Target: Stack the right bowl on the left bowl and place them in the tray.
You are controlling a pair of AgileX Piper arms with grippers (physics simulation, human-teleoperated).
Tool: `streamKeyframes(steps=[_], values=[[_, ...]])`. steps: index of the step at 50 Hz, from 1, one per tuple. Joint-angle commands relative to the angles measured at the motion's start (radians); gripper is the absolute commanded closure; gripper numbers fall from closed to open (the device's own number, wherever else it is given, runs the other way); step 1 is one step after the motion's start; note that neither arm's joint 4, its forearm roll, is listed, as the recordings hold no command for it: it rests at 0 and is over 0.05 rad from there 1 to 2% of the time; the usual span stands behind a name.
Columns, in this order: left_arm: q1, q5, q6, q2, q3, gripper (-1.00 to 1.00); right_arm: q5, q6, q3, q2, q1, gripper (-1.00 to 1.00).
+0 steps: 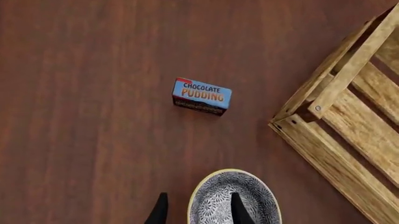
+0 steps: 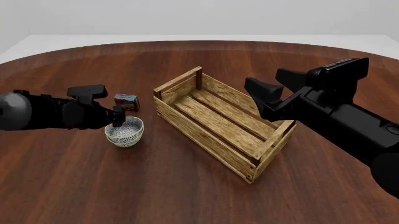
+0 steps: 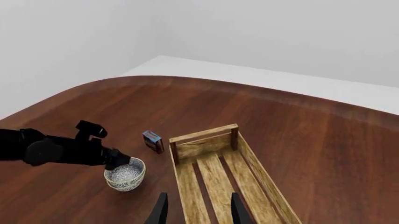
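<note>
Wooden tray [image 2: 221,122], one bowl stack [image 2: 124,131], one box [image 2: 126,101].

stacked-looking bowls [image 2: 124,132] beside tray [image 2: 221,120]

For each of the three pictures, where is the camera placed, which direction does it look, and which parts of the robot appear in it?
Front view: fixed above the arms' side, looking forward and down at the tray; both arms show.
Left wrist view: behind the left gripper, looking down on the bowl, whose rim sits between the fingers, and the pudding box.
Right wrist view: behind the right gripper, raised above the tray, facing the left arm.
All three views share the bowl, box and tray.
</note>
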Motion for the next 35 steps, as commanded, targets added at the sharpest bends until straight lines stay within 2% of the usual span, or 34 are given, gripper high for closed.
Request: streamKeyframes(steps=[1, 25, 34, 35], values=[[0.002, -0.022, 0.013, 0.054, -0.001, -1.00, -0.002, -0.001, -0.002, 0.006, 0.000, -1.00], [0.012, -0.086, 0.021, 0.185, 0.015, -1.00, -0.001, 0.000, -0.001, 0.002, 0.000, -1.00], [0.001, -0.106, -0.003, 0.215, 0.025, -1.00, -0.001, 0.000, 0.000, 0.002, -0.001, -1.00], [-0.004, -0.103, -0.015, 0.212, 0.027, 1.00, -0.001, 0.000, 0.000, 0.001, 0.000, -1.00]])
